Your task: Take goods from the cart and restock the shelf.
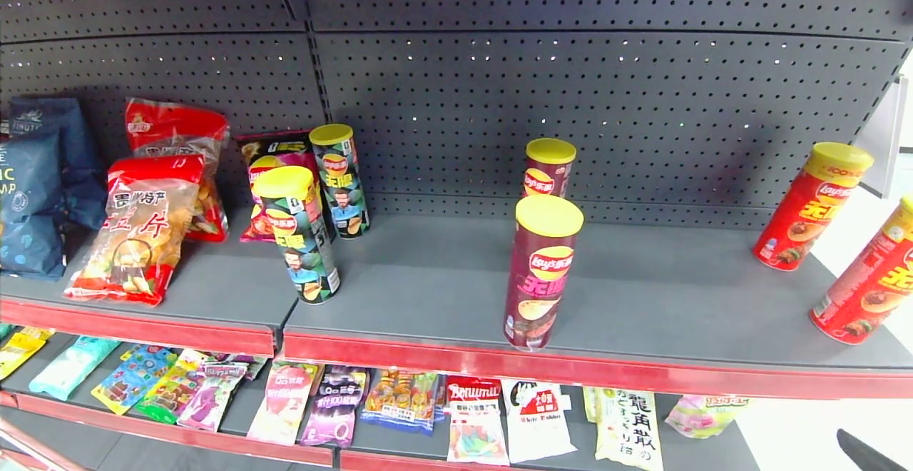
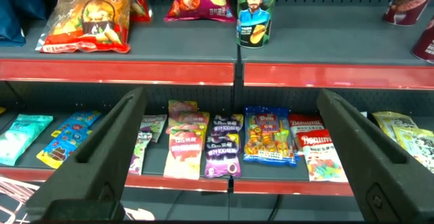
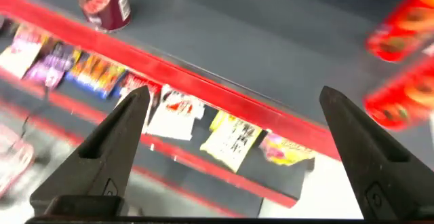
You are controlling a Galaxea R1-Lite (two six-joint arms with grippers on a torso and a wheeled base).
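Left gripper (image 2: 230, 94) and right gripper (image 3: 235, 90): fingers spread wide, nothing held, both facing the shelf (image 1: 442, 271). Cart run next, I reckon. Aim for the bare gap centre-right, between the maroon can (image 1: 542, 271) and the red cans (image 1: 809, 207), and set it down upright.

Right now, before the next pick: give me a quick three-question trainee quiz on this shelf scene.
1. True or false: the left gripper is shut on a canister.
2. How many maroon canisters stand on the upper shelf?
3. The red canisters stand toward which end of that shelf? A) robot's left B) middle C) robot's right
Key: 1 false, it is open and empty; 2 two; 3 C.
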